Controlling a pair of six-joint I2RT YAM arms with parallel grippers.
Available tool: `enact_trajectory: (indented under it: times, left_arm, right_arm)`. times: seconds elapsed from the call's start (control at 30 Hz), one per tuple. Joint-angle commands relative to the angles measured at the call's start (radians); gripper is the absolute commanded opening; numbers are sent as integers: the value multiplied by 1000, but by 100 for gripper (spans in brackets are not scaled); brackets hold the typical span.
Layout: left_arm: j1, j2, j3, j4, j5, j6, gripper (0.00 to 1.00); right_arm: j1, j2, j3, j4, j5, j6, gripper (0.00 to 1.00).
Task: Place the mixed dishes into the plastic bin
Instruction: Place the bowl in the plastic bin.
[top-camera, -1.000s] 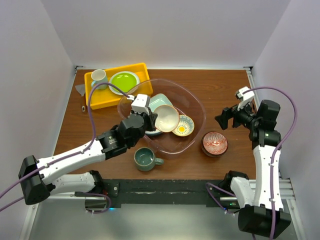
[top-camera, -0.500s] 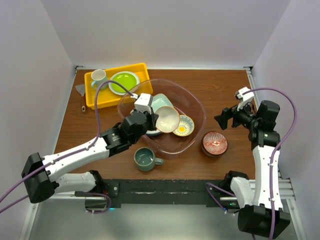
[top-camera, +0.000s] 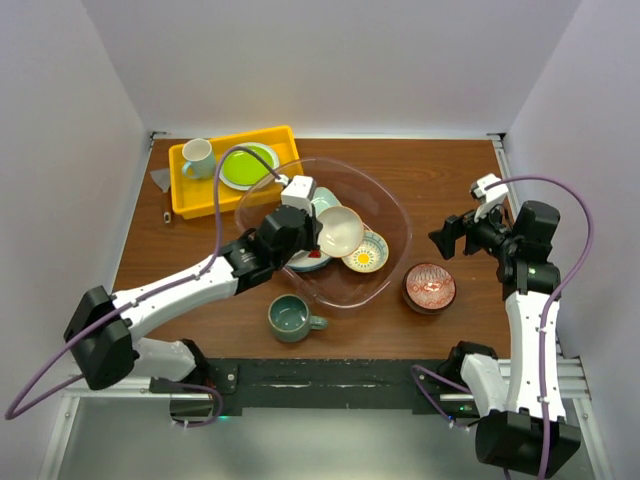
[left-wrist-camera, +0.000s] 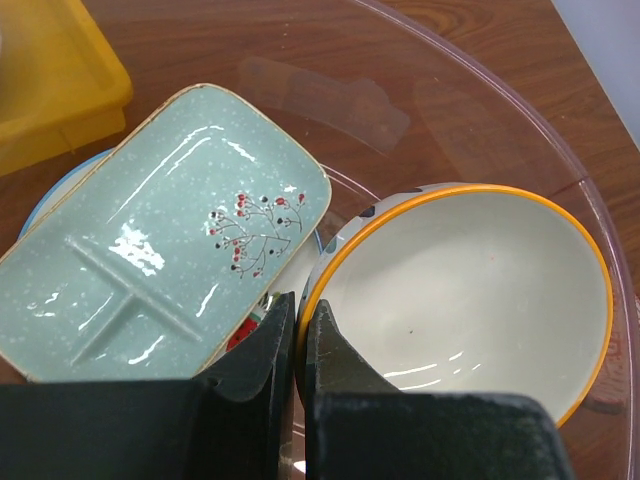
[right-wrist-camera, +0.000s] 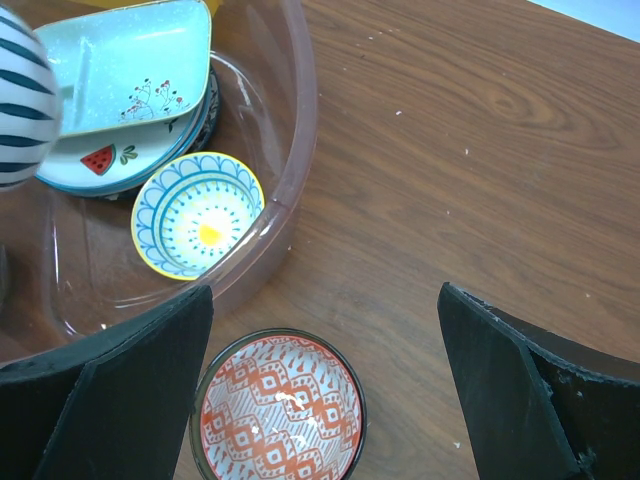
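Black left fingers (left-wrist-camera: 288, 340): clamped on the cream bowl's (left-wrist-camera: 460, 290) rim, bowl held over the plastic bin (top-camera: 396, 205).
Already binned: divided tray (left-wrist-camera: 170, 230), plates (right-wrist-camera: 100, 160), yellow-inside bowl (right-wrist-camera: 197, 213).
Right fingers (top-camera: 447, 238): spread wide, nothing held.
Waiting on the bench (top-camera: 450, 170): red-patterned bowl (top-camera: 429, 287), grey-green mug (top-camera: 290, 317).

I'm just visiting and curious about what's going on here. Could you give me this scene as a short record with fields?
Left gripper: shut on the rim of a cream bowl with an orange edge, over the clear plastic bin
Right gripper: open, holding nothing, over the wooden table
Inside bin: pale-green divided tray on round plates, small blue-and-yellow bowl
Outside bin: reddish-brown patterned bowl, grey-green mug
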Motion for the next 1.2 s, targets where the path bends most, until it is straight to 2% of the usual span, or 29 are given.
enact_trajectory:
  times: [0.0,0.47,0.87,1.17]
  left_arm:
    - [27,63,110,100,62,9,0]
    - [42,386,299,-20,207,54,0]
    - [40,515,374,-61,219,58,0]
    - [40,557,409,-74,240,55,16]
  right_arm:
    - [-5,-21,-6,32,-22,-13,98]
    - [-5,-25,-6,29,-32,-18,98]
    - [-5,-21,-8,27,-35,-16,98]
    - [-5,-20,-6,27,-34,-18,98]
